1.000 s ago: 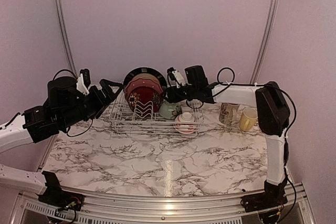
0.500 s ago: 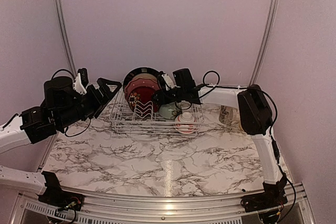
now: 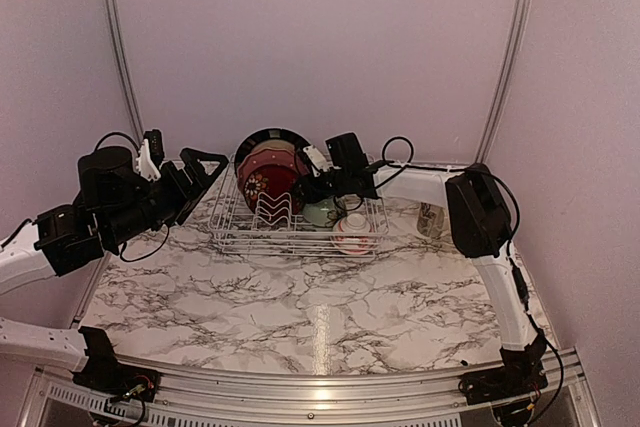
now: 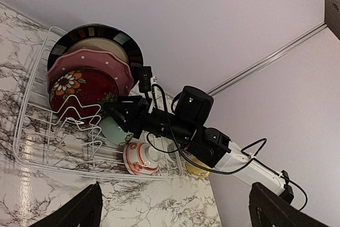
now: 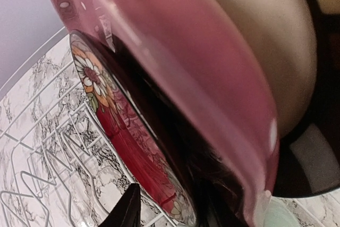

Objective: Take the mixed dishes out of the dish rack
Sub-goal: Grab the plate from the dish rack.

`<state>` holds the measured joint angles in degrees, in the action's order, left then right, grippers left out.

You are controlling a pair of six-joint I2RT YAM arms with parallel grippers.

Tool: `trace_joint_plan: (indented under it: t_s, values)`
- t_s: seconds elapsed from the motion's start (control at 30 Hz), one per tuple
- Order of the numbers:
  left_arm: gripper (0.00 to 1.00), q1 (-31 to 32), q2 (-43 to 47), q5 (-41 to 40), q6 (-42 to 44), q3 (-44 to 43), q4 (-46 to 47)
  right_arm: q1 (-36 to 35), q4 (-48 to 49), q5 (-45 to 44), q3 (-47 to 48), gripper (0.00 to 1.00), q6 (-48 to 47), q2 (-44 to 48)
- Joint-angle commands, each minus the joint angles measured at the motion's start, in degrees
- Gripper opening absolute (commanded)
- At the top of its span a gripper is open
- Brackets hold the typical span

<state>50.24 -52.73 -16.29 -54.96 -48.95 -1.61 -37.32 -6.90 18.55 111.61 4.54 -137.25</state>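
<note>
**Right arm at the plate stack, grip unconfirmed**

The small dark-red plate [image 4: 74, 91] stands upright in the prongs at the back left of the dish rack [image 3: 240, 229], with the pink dotted plate [image 4: 90, 59] close behind it. My right gripper [image 4: 112, 111] sits at its right rim, edge-on because the plates are packed. I cannot tell if the jaws are clamped. The left gripper [image 3: 208, 169] hangs wide open and empty beside the rack.

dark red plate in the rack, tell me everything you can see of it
The dark red plate looks like glossy glazed ceramic, with a white-and-orange flower on its face. It stands on edge among the dish rack's wire prongs, frontmost of three plates, close against the pink dotted plate behind. The right end effector is at its rim; whether it grips is unclear.
</note>
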Motion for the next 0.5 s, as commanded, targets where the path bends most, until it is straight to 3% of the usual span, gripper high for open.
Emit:
trace_joint_plan:
  t_s: [0.0, 0.1, 0.2, 0.47]
  values:
    - [0.99, -0.2, 0.9, 0.2, 0.3, 0.9, -0.1, -0.3, 3.0, 3.1, 1.0, 0.33, -2.0, -0.7]
    - [0.99, -0.2, 0.9, 0.1, 0.3, 1.1, -0.1, -0.4, 5.1, 5.3, -0.4, 0.31, -1.7, 0.3]
    - [0.99, -0.2, 0.7, 0.2, 0.3, 1.2, 0.0, -0.3, 6.3, 5.8, -1.6, 0.21, -1.2, 1.2]
    - [0.99, -0.2, 0.9, 0.2, 0.3, 1.3, 0.4, -0.3, 13.1, 10.0, -3.2, 0.1, -0.1, 0.9]
